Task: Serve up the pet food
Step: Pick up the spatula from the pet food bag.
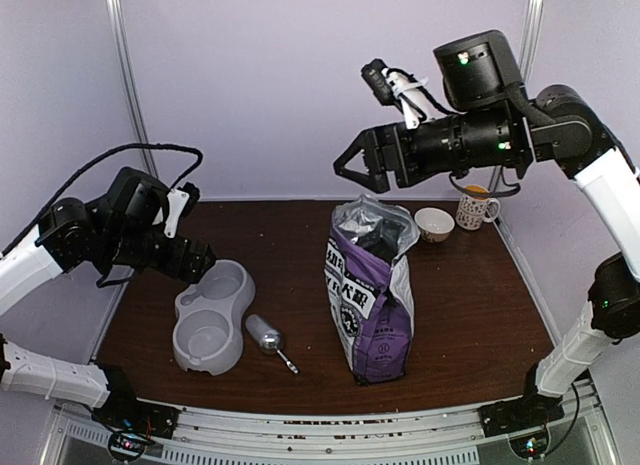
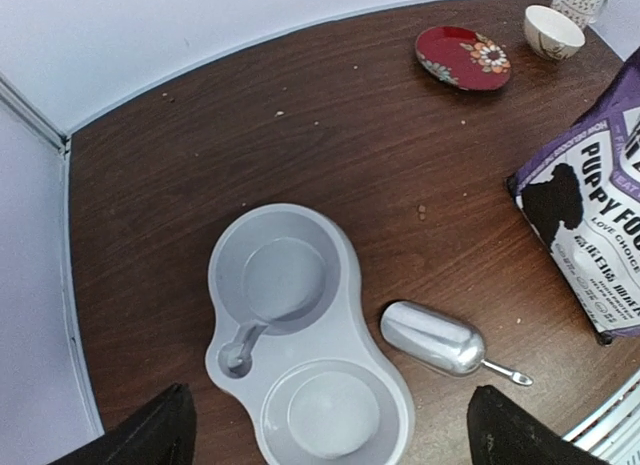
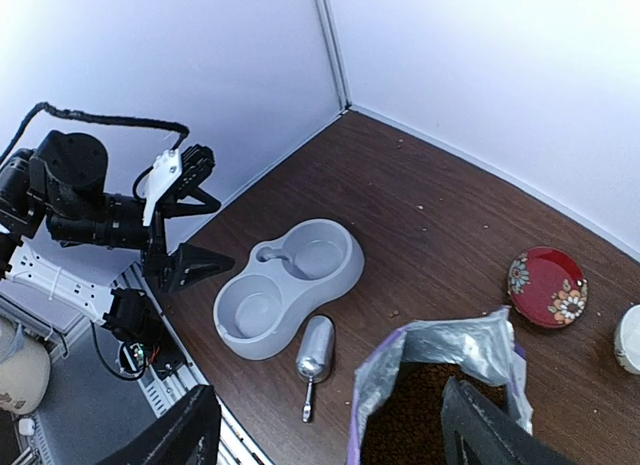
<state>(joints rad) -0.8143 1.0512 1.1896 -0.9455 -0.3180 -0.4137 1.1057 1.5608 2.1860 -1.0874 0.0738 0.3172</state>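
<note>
The pet food (image 3: 408, 427) shows as brown kibble inside the open purple bag (image 3: 440, 347), which stands upright right of centre (image 1: 370, 295). A grey double bowl (image 1: 212, 315) lies at the left with both wells empty (image 2: 345, 315). A metal scoop (image 1: 267, 337) lies empty on the table between bowl and bag (image 2: 432, 337). My left gripper (image 1: 203, 257) hovers open and empty above the bowl's left side. My right gripper (image 1: 347, 169) is open and empty, high above the bag's mouth (image 3: 330, 435).
A red flowered plate (image 2: 462, 57), a small white bowl (image 1: 434, 223) and a mug (image 1: 476, 207) stand at the back right. A few loose kibble bits dot the brown table. Walls close in the back and sides.
</note>
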